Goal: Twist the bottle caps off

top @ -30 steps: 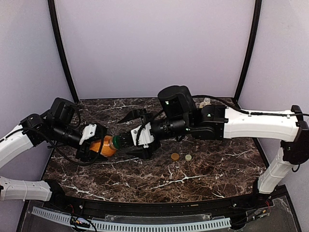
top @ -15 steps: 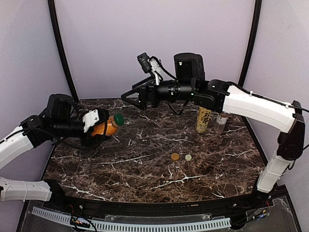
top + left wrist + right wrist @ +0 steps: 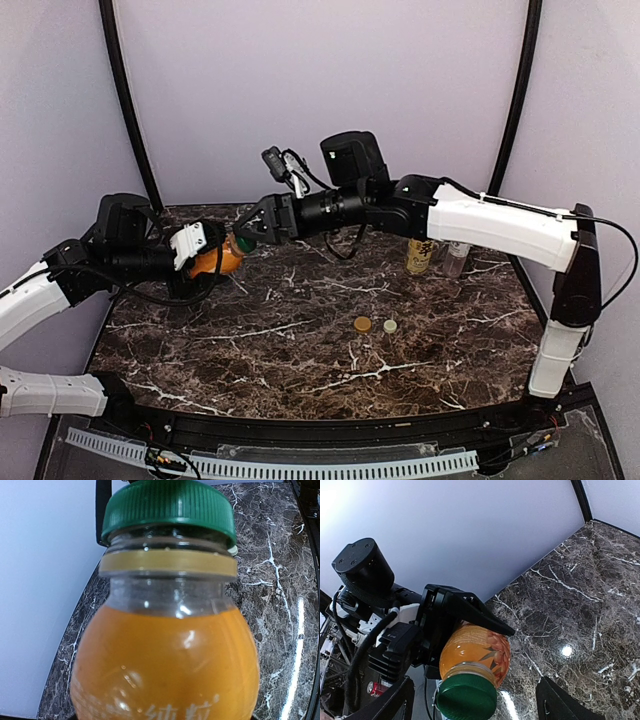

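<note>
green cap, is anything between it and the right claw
Nothing visible. The green cap sits in the gap between the right claw's open fingers, apart from both. The left claw grips the orange bottle by its body, behind the cap.

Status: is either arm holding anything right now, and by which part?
Left gripper holds the orange bottle by its body. Right gripper has its fingers open around the green cap, gripping nothing.
</note>
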